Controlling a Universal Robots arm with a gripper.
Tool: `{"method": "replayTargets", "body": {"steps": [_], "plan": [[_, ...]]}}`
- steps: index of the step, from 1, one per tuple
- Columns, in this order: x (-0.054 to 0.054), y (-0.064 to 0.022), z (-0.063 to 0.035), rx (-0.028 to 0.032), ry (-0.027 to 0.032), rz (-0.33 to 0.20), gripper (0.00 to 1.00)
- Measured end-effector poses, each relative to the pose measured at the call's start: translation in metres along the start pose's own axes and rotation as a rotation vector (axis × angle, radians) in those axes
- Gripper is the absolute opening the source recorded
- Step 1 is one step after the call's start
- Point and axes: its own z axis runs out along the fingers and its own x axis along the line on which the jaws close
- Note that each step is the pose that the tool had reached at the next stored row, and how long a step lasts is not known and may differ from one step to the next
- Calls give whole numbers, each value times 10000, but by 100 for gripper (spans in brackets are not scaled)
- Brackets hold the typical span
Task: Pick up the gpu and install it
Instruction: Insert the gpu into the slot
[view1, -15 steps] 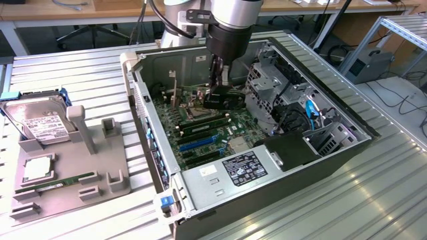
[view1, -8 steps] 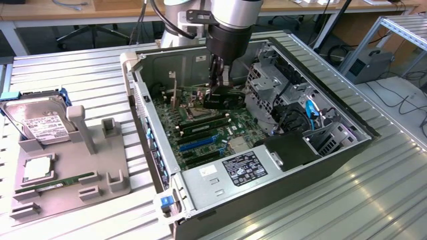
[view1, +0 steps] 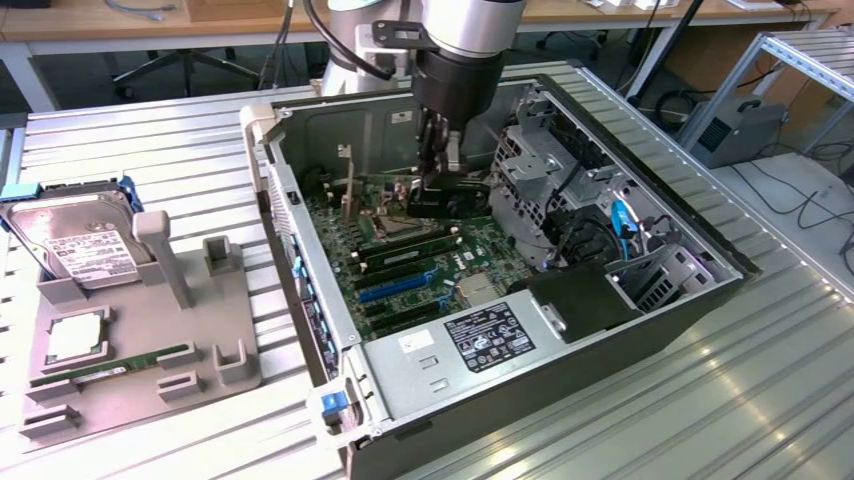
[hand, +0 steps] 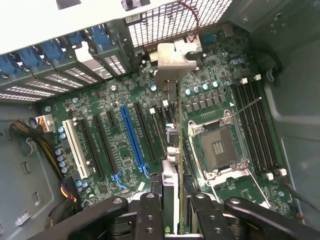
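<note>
Pickup looks done: we see our gripper (hand: 172, 210) with its fingers clamped on the gpu (hand: 171, 150), held edge-on above the motherboard (hand: 105, 107) inside the open computer case (view1: 607, 345), between the expansion slots and the empty CPU socket (hand: 217, 147). Seating is left, we judge. Outside, the grey fixture tray (view1: 134, 385) holds a hard drive (view1: 80, 240) and a RAM stick (view1: 114, 366)

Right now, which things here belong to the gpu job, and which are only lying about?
Job: gpu, edge-on in the gripper; motherboard; case.
Lying about: hard drive, RAM stick, grey tray.
</note>
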Motion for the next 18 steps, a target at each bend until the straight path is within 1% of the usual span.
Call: {"method": "replayTargets", "body": {"steps": [2,5,8,10,13,18], "plan": [[0,0,0,-8,8,-312,27],[0,0,1,-29,31,-1146,27],[0,-1,1,-46,49,-1785,27],[0,-1,1,-60,64,-2348,27],[0,-1,1,-75,80,-2907,27],[0,-1,1,-79,84,-3064,27]]}}
